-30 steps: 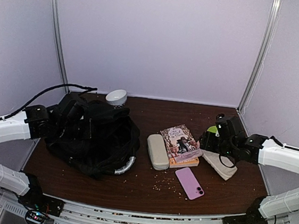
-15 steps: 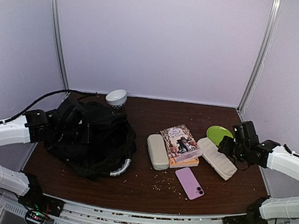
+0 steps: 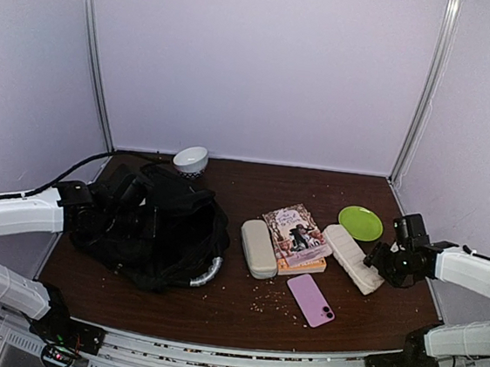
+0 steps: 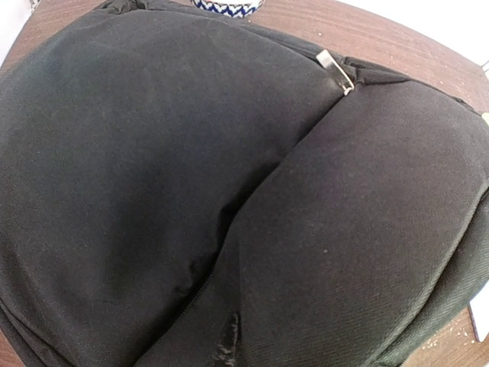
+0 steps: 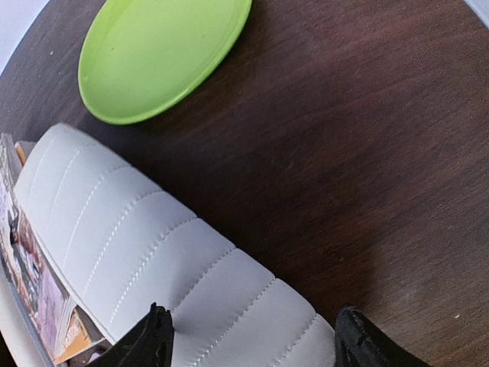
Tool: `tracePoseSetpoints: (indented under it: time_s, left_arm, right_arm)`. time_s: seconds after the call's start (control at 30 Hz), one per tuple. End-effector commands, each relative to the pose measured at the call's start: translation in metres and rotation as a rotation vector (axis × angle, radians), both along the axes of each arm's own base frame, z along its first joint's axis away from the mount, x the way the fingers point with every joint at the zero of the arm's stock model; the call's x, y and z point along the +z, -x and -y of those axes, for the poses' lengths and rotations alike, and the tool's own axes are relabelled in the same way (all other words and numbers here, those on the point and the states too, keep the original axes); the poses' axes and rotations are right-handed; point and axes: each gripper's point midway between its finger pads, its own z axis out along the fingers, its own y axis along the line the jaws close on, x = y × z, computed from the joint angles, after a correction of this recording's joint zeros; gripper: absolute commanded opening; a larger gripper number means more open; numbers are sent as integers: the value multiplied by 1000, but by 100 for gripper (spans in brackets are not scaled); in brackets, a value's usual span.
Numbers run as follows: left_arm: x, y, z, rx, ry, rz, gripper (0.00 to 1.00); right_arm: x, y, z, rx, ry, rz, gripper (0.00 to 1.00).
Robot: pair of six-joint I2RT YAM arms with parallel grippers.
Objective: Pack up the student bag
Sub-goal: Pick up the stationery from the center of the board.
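Observation:
The student bag (image 3: pixel 161 227) is a large black backpack slumped at the table's left, its grey curved handle (image 3: pixel 206 272) at the front right. It fills the left wrist view (image 4: pixel 191 176), where a silver zipper pull (image 4: pixel 336 70) shows. My left gripper (image 3: pixel 127 204) is pressed into the bag's left side; its fingers are hidden by the fabric. My right gripper (image 3: pixel 382 264) is open, its fingertips (image 5: pixel 157 336) standing on either side of the near end of a white quilted pouch (image 5: pixel 153 252), low over it.
A beige glasses case (image 3: pixel 258 248), a stack of books (image 3: pixel 296 237) and a pink phone (image 3: pixel 310 299) lie mid-table. A green plate (image 3: pixel 361 223) sits at the back right, beyond the pouch (image 3: pixel 353 258). A white bowl (image 3: pixel 190 159) stands behind the bag. Crumbs are scattered about.
My right arm has pulled back to the right, from over the pouch's far end to the pouch's near end, uncovering the green plate. My left arm has pushed right and the bag has shifted slightly.

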Motion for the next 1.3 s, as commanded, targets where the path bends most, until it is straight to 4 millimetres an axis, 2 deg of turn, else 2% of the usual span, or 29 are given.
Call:
tracePoseSetpoints:
  time_s: [0.0, 0.13, 0.23, 0.3, 0.4, 0.43, 0.53, 0.6, 0.73, 0.87, 1.0, 1.13, 1.27]
  left_arm:
    - [28, -13, 18, -30, 105, 83, 0]
    - [27, -12, 17, -40, 98, 87, 0]
    - [27, -11, 17, -44, 104, 90, 0]
    - [25, -10, 17, -48, 104, 89, 0]
    - [24, -9, 17, -55, 99, 87, 0]
    - [23, -9, 17, -58, 96, 86, 0]
    - [22, -8, 17, -65, 95, 85, 0]
    - [23, -8, 19, -69, 100, 84, 0]
    - [24, -7, 20, -74, 110, 85, 0]
    - [23, -5, 19, -76, 111, 82, 0]
    - [23, -4, 18, -77, 110, 78, 0]
    - [24, -3, 18, -81, 109, 76, 0]
    - [24, -3, 18, -81, 108, 74, 0]
  right_arm:
    - [-1, 12, -34, 74, -174, -7, 70]
    - [10, 27, -47, 137, -143, -24, 69]
    - [19, 34, -32, 125, -51, -6, 70]
    - [23, 36, -29, 155, -6, 4, 72]
    - [16, 46, -35, 242, 54, -43, 78]
    - [13, 48, -38, 270, 73, -64, 86]
    - [9, 52, -54, 357, 100, -84, 90]
    - [8, 53, -61, 388, 109, -86, 97]
    - [-3, 53, -54, 386, 174, -133, 100]
    - [-9, 48, -49, 366, 216, -141, 100]
    - [-10, 37, -59, 383, 194, -123, 96]
    - [-13, 30, -68, 419, 188, -122, 85]
    - [-8, 25, -75, 448, 166, -85, 73]
